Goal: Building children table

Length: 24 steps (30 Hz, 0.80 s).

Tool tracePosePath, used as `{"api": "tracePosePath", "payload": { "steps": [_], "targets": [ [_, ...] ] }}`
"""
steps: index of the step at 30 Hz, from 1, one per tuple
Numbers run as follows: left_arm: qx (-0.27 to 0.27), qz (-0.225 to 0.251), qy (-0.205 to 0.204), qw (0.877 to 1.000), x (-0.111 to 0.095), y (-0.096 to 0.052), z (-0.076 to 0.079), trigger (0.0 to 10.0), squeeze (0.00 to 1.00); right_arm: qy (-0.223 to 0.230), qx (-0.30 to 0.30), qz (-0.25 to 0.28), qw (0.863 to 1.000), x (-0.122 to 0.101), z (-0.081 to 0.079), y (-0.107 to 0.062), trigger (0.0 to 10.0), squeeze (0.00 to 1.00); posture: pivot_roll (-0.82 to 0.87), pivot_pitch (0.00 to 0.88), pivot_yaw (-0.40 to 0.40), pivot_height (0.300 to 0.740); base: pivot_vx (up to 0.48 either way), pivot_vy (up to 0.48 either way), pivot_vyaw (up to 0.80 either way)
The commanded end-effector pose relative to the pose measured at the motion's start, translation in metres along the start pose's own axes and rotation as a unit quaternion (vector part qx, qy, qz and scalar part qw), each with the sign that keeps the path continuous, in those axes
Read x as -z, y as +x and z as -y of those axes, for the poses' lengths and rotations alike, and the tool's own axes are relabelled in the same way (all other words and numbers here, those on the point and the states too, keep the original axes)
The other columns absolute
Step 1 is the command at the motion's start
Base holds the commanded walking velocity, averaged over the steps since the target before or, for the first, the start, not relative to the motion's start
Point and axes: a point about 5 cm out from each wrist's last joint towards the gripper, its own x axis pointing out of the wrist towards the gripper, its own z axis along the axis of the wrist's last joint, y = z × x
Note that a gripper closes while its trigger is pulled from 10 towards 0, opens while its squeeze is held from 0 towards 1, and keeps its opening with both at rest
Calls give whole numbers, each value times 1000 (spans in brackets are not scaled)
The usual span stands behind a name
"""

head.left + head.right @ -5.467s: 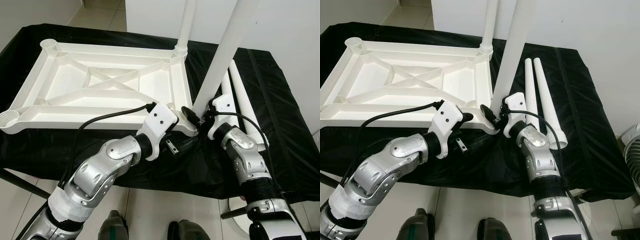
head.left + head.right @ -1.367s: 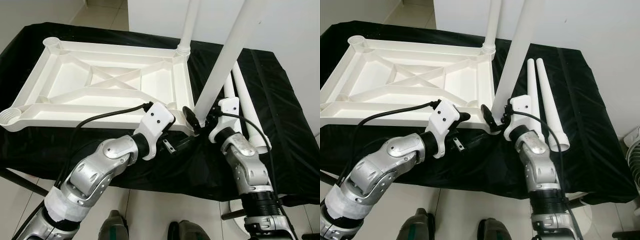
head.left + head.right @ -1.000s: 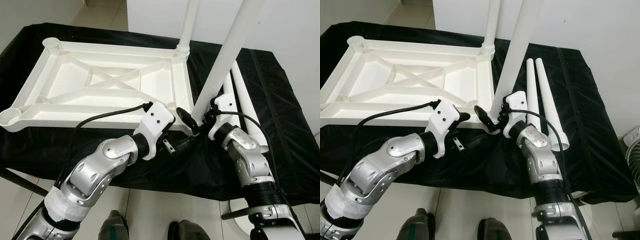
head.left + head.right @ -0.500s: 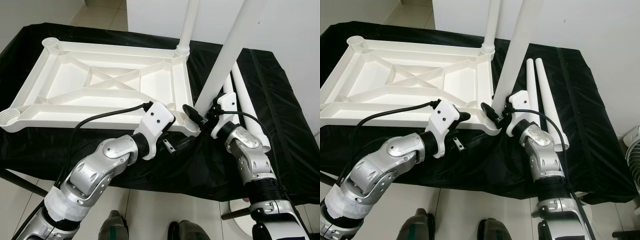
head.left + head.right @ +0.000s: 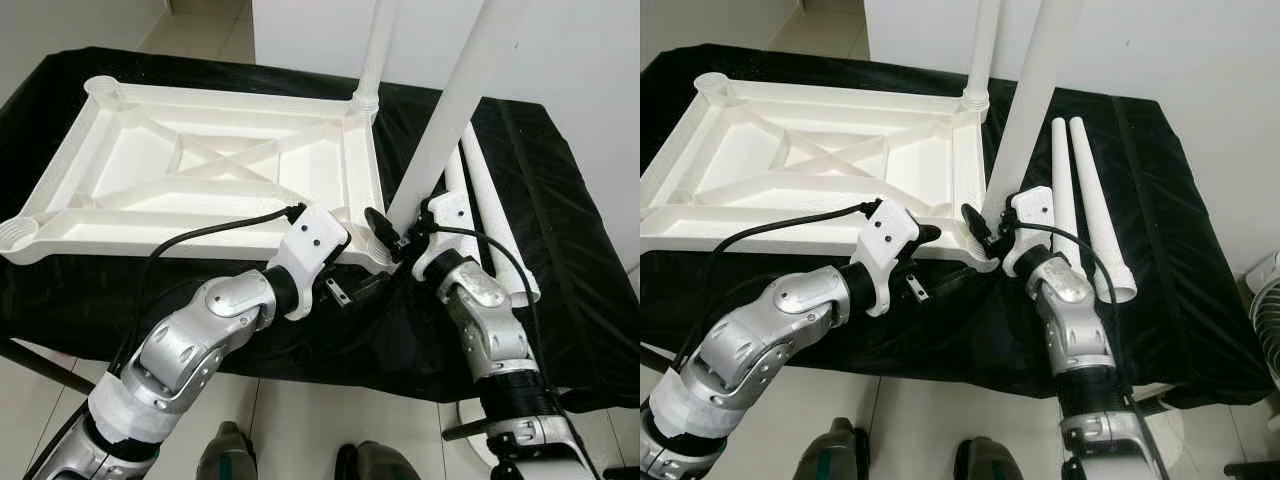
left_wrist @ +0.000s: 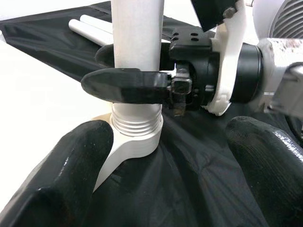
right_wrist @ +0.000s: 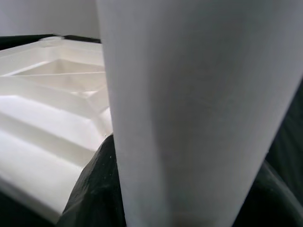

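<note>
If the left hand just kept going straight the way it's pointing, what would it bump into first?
Most likely the white table leg standing in the corner socket of the upside-down tabletop, along with the right hand clamped around it. The left hand points right at them; its fingers sit apart.

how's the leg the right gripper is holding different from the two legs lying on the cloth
The held leg stands nearly upright, its threaded end in the tabletop's near corner socket; the two spare legs lie flat, side by side, on the black cloth. The right gripper clamps the held leg near its base; nothing touches the spare legs. All are white tapered tubes.
</note>
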Motion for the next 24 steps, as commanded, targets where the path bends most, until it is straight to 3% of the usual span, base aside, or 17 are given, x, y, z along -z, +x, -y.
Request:
{"api": "tracePosePath", "payload": {
  "steps": [1, 4, 6, 10, 17, 18, 24],
  "targets": [
    [39, 1, 2, 999, 0, 0, 6, 10000, 0, -1, 53, -48, 997, 16, 2, -7, 10000, 0, 73, 74, -19, 740, 0, 0, 0],
    [39, 1, 2, 999, 0, 1, 7, 10000, 0, 0, 100, -48, 994, 14, -2, -8, 10000, 0, 74, 74, -25, 740, 0, 0, 0],
    [39, 1, 2, 999, 0, 1, 7, 10000, 0, 0, 100, -48, 994, 14, -2, -8, 10000, 0, 74, 74, -25, 740, 0, 0, 0],
    [40, 2, 1, 999, 0, 1, 9, 10000, 0, 8, 175, -50, 983, 12, -15, -9, 10000, 0, 78, 68, -31, 740, 0, 0, 0],
    [40, 3, 1, 999, 0, 1, 9, 10000, 0, 5, 192, -43, 981, 6, -28, -8, 10000, 0, 78, 63, -33, 740, 0, 0, 0],
    [40, 3, 0, 999, 0, 1, 9, 10000, 0, 10, 194, -39, 980, 5, -26, -8, 10000, 1000, 78, 62, -32, 740, 0, 0, 0],
    [42, 3, 1, 999, 0, 2, 9, 10000, 0, 19, 194, -31, 980, 3, -25, -8, 10000, 1000, 77, 57, -32, 740, 0, 0, 0]
  ]
}}
